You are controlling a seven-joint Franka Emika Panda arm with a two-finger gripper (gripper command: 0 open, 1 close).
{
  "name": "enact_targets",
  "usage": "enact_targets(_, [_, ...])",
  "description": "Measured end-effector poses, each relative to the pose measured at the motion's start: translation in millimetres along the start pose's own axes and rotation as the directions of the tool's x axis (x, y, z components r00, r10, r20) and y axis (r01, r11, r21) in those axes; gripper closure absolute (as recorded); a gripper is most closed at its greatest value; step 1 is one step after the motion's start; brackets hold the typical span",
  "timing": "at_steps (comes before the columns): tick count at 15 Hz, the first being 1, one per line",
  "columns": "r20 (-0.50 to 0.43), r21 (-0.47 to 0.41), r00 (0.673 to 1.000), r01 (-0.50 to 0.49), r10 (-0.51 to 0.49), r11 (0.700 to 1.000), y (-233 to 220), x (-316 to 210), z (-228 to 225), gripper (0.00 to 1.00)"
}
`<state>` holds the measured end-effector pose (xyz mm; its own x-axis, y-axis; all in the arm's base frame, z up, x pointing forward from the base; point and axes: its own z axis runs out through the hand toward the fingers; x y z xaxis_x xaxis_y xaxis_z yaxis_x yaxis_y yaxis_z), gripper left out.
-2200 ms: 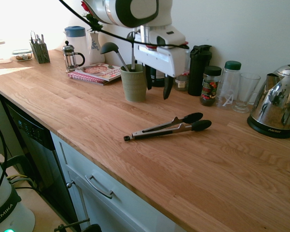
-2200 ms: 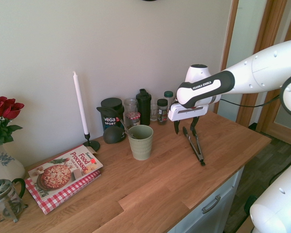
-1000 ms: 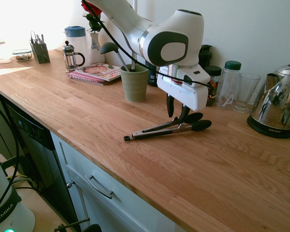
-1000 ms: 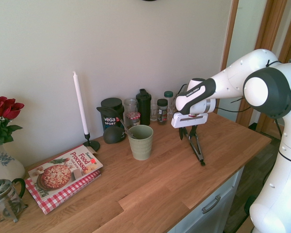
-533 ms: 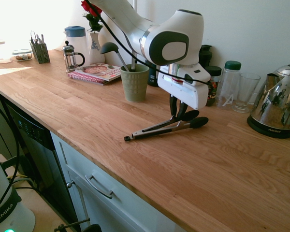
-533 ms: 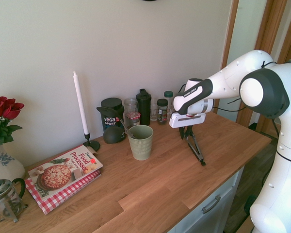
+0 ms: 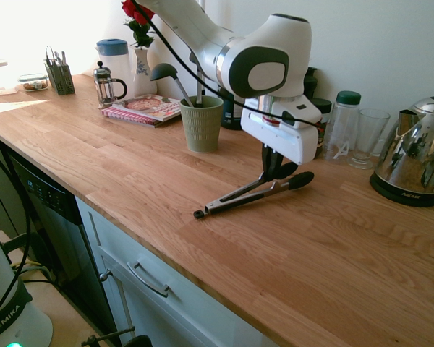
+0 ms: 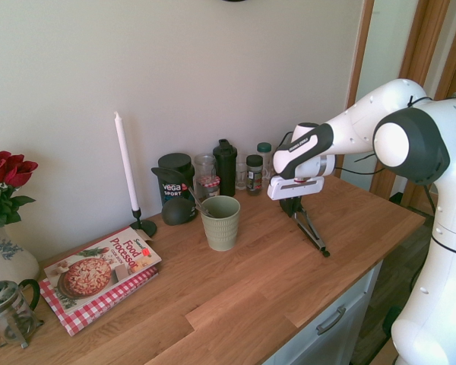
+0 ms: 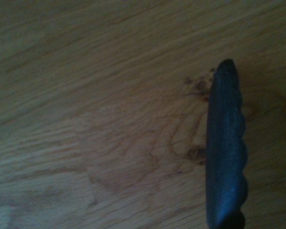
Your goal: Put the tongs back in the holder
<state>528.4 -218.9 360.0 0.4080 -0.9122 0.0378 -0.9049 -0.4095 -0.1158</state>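
Tongs (image 7: 257, 192), slim silver arms with black tips, slant on the wooden counter (image 7: 130, 170), their tip end clenched in the gripper (image 7: 273, 172), well apart from the ribbed green holder (image 7: 202, 123). From the opposite side, the gripper (image 8: 296, 205) hides their upper end. Up close, only one scalloped black tip (image 9: 225, 148) shows.

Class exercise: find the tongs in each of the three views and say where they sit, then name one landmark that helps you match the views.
First exterior view: the tongs slant at centre, black tips raised in the gripper.
Second exterior view: right of centre, below the gripper.
Wrist view: one black scalloped tip at right.
Shared landmark: the holder; not in the wrist view.
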Motion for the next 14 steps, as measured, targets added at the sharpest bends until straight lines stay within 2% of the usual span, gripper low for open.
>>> enact_targets(5, [-0.025,0.117,0.999,0.023,-0.020,0.993,-15.3,-7.7,-120.0,1.00])
enact_targets(11, [-0.072,0.187,0.994,0.092,-0.080,0.978,-40.6,-63.5,-199.2,1.00])
enact_targets(14, [-0.122,0.237,0.986,0.143,-0.117,0.961,-41.1,-101.2,-264.0,1.00])
